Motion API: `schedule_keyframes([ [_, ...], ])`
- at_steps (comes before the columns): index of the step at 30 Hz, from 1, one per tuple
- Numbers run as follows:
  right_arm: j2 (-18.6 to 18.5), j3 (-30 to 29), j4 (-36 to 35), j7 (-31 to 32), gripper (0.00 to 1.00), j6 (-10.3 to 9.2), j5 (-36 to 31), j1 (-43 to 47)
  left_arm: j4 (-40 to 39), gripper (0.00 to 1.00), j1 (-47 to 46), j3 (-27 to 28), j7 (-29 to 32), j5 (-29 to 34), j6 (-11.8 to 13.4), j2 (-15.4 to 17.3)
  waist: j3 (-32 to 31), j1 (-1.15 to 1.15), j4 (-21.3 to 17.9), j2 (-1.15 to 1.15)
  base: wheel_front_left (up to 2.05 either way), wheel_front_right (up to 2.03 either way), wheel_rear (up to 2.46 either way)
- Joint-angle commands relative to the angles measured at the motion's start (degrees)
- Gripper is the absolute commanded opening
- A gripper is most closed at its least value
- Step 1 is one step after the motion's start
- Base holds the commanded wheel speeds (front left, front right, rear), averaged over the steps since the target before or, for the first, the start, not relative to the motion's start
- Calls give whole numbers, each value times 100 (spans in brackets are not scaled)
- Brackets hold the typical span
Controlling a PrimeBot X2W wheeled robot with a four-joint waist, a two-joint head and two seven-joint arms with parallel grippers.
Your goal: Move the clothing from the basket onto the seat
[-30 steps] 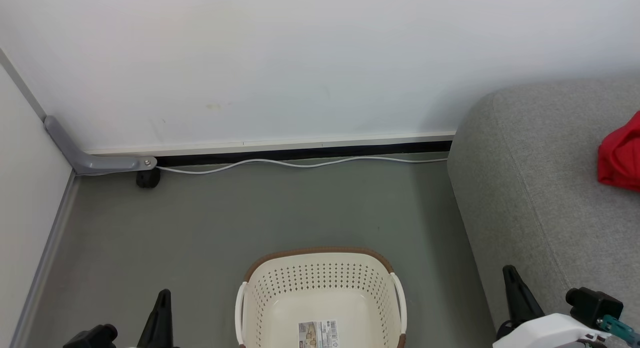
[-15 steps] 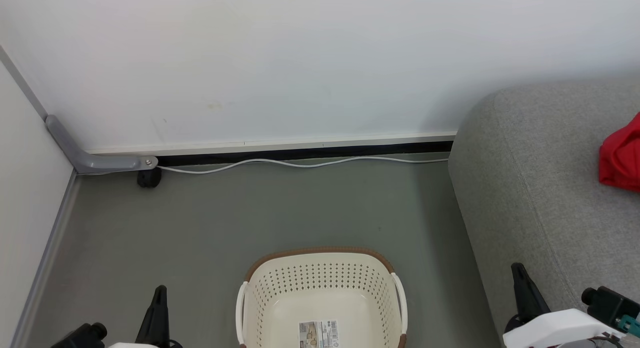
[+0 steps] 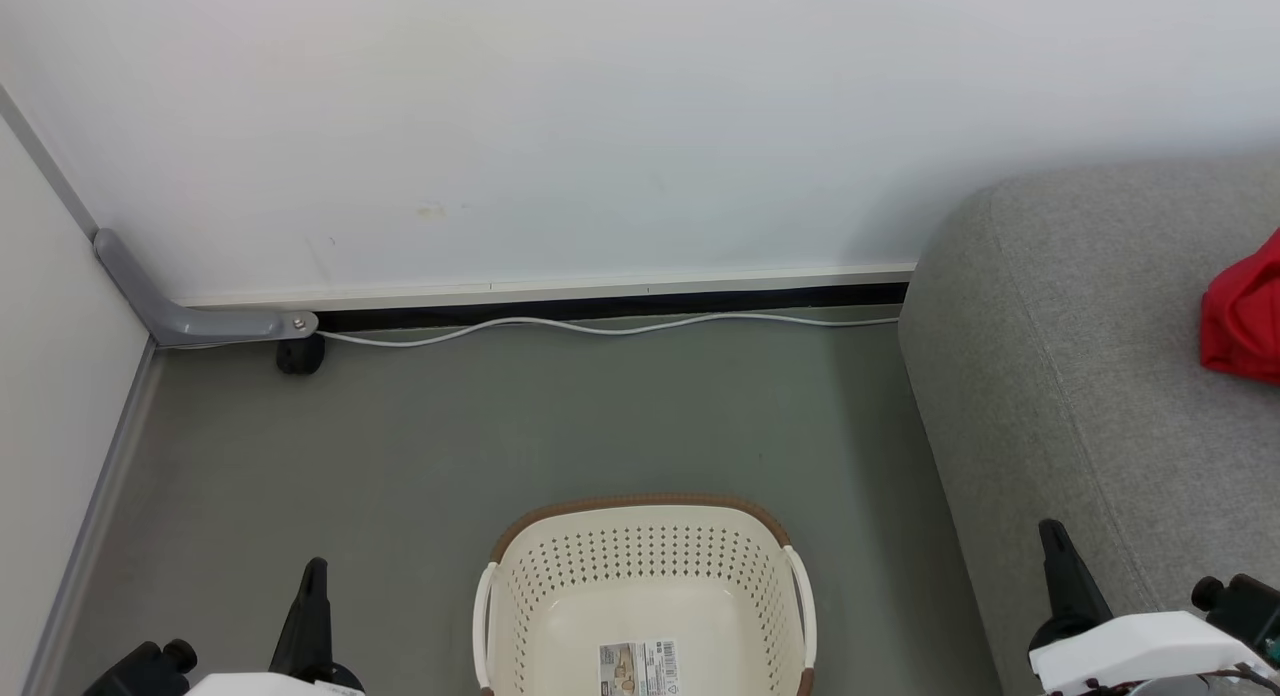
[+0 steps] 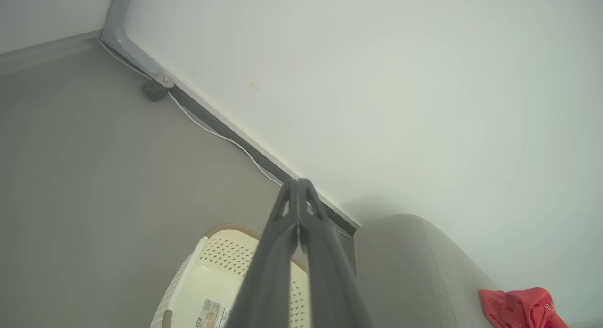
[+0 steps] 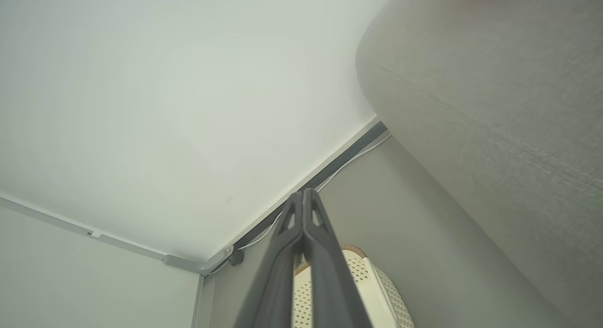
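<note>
- Head view: the basket (image 3: 640, 561) stands on the floor with its base bare except for a label. The clothing (image 3: 1245, 316) lies on the seat (image 3: 1080, 396), cut off by the frame. The basket's near end is out of frame, so a leftover garment could be missed.
- Left wrist view: the left gripper (image 4: 298, 185) is closed and empty. Dipping into the basket like this would only push fabric about.
- Right wrist view: the right gripper (image 5: 304, 194) is closed and empty, close to the seat's side. A careless swing could scrape the upholstery.

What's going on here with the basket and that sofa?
A two-armed robot is moving laundry. The basket on the floor looks empty apart from a paper label, and red clothing lies on the grey seat. The left pincer and right pincer are both shut, holding nothing, either side of the basket.
</note>
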Motion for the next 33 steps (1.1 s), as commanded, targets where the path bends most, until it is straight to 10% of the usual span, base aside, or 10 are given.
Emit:
schedule_keyframes([
  [1,-72,8,-199,65,0,4,209,-236,-182,0,-335,111,33,-227,-11,96,0,-1,2,0,0,0,0],
  [33,-78,-305,-467,577,0,6,2162,-272,-354,0,-552,199,556,-2166,-17,125,-1,-1,38,0,0,0,0],
])
